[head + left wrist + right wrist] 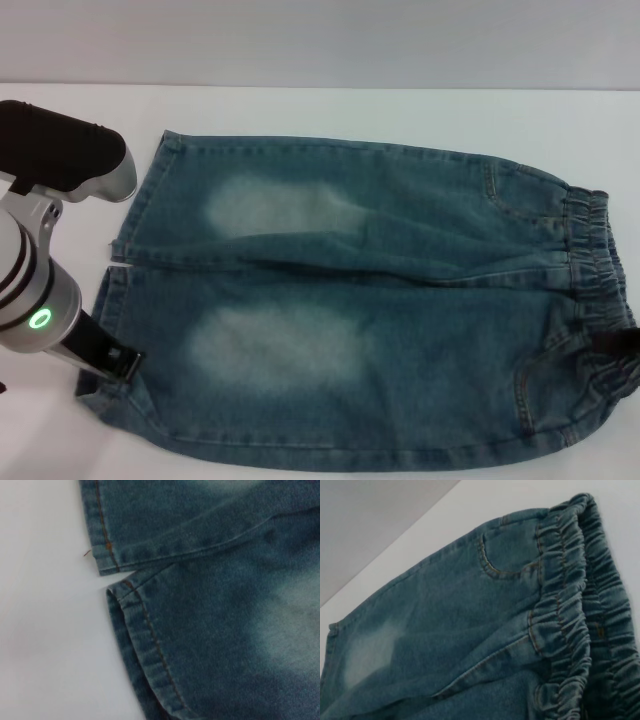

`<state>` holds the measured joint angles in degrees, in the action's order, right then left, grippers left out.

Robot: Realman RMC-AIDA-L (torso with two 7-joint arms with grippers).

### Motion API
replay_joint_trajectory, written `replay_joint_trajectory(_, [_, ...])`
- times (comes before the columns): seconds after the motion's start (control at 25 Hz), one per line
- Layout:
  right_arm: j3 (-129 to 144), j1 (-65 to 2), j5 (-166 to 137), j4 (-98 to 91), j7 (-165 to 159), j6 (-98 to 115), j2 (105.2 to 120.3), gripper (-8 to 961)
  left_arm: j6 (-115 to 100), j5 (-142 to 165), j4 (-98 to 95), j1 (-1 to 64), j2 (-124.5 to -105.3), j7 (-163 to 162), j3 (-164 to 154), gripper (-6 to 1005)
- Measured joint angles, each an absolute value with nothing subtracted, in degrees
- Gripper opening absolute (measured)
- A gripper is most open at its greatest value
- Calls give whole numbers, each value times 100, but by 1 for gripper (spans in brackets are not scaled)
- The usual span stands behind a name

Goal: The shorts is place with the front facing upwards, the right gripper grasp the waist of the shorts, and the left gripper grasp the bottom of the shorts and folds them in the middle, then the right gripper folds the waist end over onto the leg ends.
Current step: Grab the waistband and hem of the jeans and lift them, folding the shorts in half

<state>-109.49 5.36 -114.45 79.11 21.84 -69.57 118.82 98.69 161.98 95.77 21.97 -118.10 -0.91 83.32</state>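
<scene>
The blue-green denim shorts lie flat on the white table, front up, with pale faded patches on both legs. The leg ends point to the left and the ruched waist to the right. My left gripper, on the green-ringed arm, sits at the hem of the near leg. The left wrist view shows both stitched hems and the gap between them from close up. Only a black bit of my right gripper shows at the near end of the waist. The right wrist view looks along the waist and a pocket seam.
The white table runs back to a grey wall. Bare tabletop lies beyond the shorts and to their left, under my left arm. The near hem of the shorts reaches almost to the bottom of the head view.
</scene>
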Motion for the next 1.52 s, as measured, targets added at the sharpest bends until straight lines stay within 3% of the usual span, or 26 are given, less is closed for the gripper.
replay_joint_trajectory(0.24, [-11016,489,-11321,7949,2199,-6995,11868,36,9792,16198,9545,2197,-11814,-71,8347,4])
replay_joint_trajectory(0.56, [-11465,379,-10380,7736,2809,-7037,11883,12,9209,16198,9573,2131,-11801,-36,8711,4])
replay_joint_trajectory(1.08, [-13566,-870,-7975,4441,5286,-7054,11860,11,6662,15952,8879,2061,-11799,273,9694,5])
replay_joint_trajectory(1.52, [-14253,-1339,-7866,3827,5534,-7055,11862,12,5760,15313,8429,2117,-11786,717,9847,4])
